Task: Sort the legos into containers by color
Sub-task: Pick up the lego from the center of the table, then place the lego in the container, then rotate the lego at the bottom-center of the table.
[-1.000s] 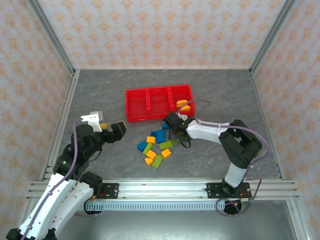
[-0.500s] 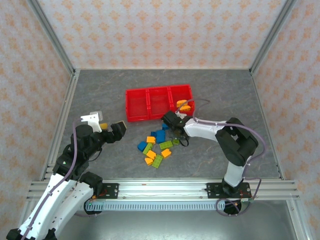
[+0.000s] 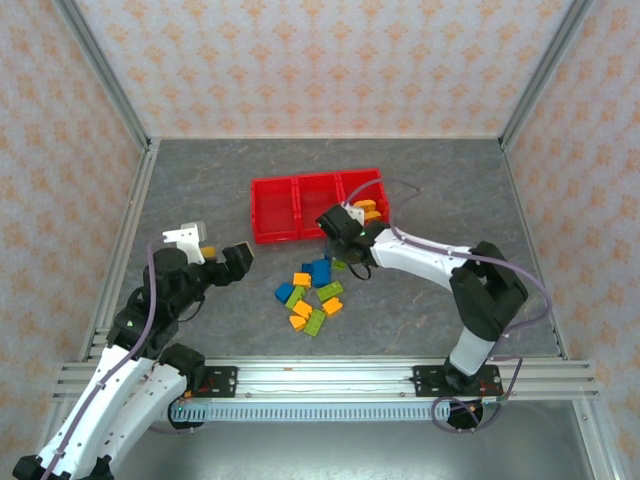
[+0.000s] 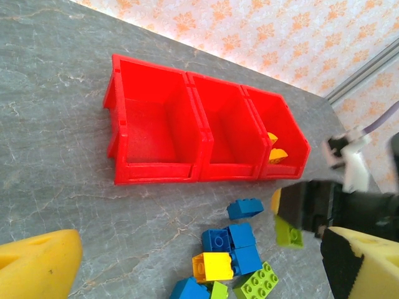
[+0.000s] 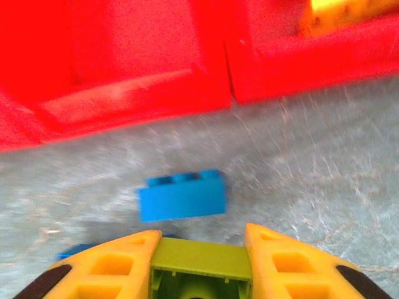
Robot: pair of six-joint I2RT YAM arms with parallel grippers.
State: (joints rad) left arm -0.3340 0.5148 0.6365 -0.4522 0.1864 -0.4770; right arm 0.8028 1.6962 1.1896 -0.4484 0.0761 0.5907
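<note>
Three joined red containers stand at the table's middle back. The left and middle bins hold nothing I can see; the right one holds orange legos. A loose pile of blue, green and orange legos lies in front of them. My right gripper is shut on a green lego, lifted just in front of the bins. A blue lego lies below it. My left gripper hangs open, left of the pile.
Metal frame rails run along the table's sides, with patterned walls behind. The grey tabletop spreads to the right of and behind the bins. A cable loops over the right arm.
My right gripper has shut on the green lego and carried it up and back from the pile toward the bins. The left arm has stayed still.
</note>
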